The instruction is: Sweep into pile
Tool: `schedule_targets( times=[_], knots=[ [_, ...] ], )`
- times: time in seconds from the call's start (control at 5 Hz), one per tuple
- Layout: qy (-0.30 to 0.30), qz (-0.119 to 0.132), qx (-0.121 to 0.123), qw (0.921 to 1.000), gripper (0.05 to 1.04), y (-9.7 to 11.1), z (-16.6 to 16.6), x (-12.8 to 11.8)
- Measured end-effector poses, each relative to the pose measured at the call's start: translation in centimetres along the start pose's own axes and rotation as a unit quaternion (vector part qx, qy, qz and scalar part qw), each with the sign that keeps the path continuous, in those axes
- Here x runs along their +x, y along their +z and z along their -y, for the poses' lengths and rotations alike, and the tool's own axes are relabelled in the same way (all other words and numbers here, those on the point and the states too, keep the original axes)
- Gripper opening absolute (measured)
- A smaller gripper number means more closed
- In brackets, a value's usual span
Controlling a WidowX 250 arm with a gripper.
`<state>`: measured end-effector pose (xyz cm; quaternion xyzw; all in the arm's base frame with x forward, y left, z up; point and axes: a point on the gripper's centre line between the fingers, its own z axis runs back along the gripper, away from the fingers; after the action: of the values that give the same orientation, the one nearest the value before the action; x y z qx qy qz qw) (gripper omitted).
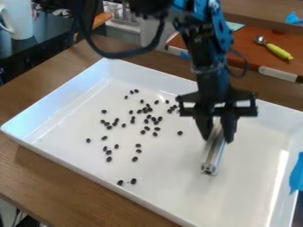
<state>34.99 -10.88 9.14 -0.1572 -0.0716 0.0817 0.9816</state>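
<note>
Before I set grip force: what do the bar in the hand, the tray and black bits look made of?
Bar: likely bare aluminium, silvery sheen, grooved end. Tray: glossy white, plastic or enamelled metal; bright glare streak. Black bits: perhaps dried beans, small dark ovals; plastic possible.

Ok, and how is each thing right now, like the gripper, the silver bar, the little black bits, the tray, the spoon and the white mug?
Gripper: closed on the silver bar
Silver bar: held, pointing down into the tray
Little black bits: scattered, not in a pile
Tray: flat on the table, bits spread inside
Spoon: lying down behind the tray
White mug: standing upright
</note>
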Motion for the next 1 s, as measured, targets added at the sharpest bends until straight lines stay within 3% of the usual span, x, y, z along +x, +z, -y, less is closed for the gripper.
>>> schedule_targets(
  times=[0.2,0.4,0.6,1.0],
  knots=[
    [-0.002,-0.008,-0.009,0.9999,0.371,0.7,0.3,-0.4],
    [0.003,0.005,-0.006,1.0000,0.371,0.9,0.7,0.5],
    [0.006,-0.004,0.010,0.9999,0.371,-1.3,0.9,0.4],
    [0.016,0.004,0.027,0.9995,0.371,-3.5,1.5,1.4]
  ],
)
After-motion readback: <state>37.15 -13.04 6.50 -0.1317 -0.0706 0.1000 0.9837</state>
